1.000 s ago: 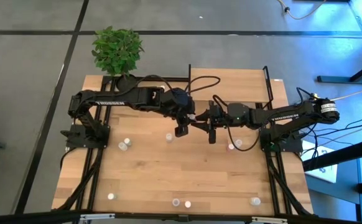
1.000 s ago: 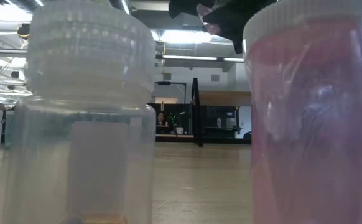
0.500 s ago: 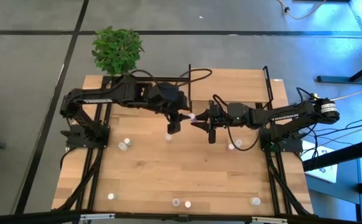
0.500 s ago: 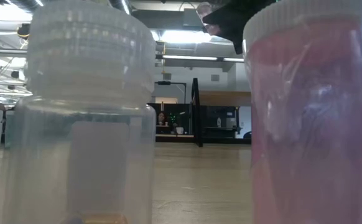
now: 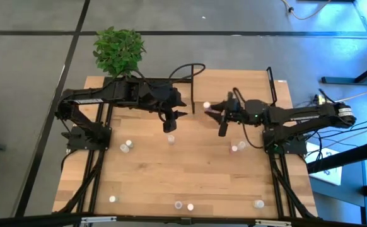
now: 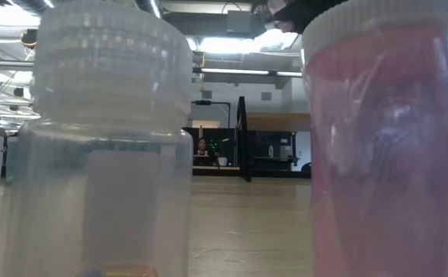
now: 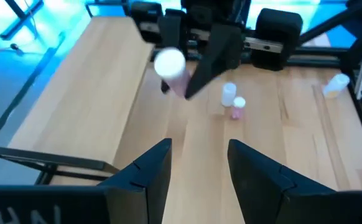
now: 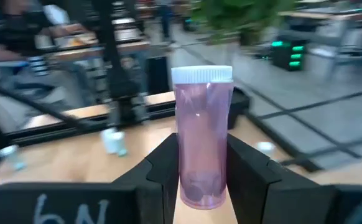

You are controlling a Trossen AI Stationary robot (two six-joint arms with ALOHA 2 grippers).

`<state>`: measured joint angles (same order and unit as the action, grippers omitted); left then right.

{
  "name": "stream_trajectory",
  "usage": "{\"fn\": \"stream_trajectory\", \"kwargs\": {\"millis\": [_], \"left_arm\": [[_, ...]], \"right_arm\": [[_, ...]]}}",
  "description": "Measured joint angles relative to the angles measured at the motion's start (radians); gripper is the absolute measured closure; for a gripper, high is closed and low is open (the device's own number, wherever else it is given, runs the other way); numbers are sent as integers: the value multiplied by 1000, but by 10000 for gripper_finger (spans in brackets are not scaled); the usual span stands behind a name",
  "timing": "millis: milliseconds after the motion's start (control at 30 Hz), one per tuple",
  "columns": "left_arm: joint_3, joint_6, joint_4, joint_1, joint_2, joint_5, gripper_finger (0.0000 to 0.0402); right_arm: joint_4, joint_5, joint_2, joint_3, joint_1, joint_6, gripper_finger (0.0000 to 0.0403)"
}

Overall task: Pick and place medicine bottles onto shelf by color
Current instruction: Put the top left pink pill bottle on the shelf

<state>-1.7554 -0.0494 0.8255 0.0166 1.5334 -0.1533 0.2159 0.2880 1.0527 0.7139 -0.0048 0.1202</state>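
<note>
Pink bottle (image 8: 203,134) stands upright, clamped between the right gripper's (image 5: 210,108) fingers, raised above the table (image 5: 145,176) near the shelf (image 5: 246,85); the left gripper (image 5: 177,114) hangs close by, fingers apart, empty; other bottles (image 5: 127,145) lie scattered below.

Both arms reach inward and face each other — left claw (image 5: 171,120) parted and empty, right claw (image 5: 216,113) clamped around a load.

Two dark, jointed arms on black bases
Left arm (image 5: 117,96) and right arm (image 5: 297,115) are matte black; looping black cables behind each pincer (white lettering on the links); angular wedge-shaped fingers (image 7: 145,174).
</note>
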Motion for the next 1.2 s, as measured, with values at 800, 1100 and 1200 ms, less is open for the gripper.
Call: {"fn": "stream_trajectory", "kwargs": {"millis": [800, 1100, 1200], "left_arm": [[0, -2, 4, 0, -4, -18, 250], [0, -4, 4, 0, -3, -18, 250], [0, -4, 4, 0, -3, -18, 250]], "right_arm": [[-253, 561, -340, -96, 0, 24, 294], [-183, 627, -408, -199, 0, 2, 293], [-115, 654, -417, -250, 0, -26, 293]]}}
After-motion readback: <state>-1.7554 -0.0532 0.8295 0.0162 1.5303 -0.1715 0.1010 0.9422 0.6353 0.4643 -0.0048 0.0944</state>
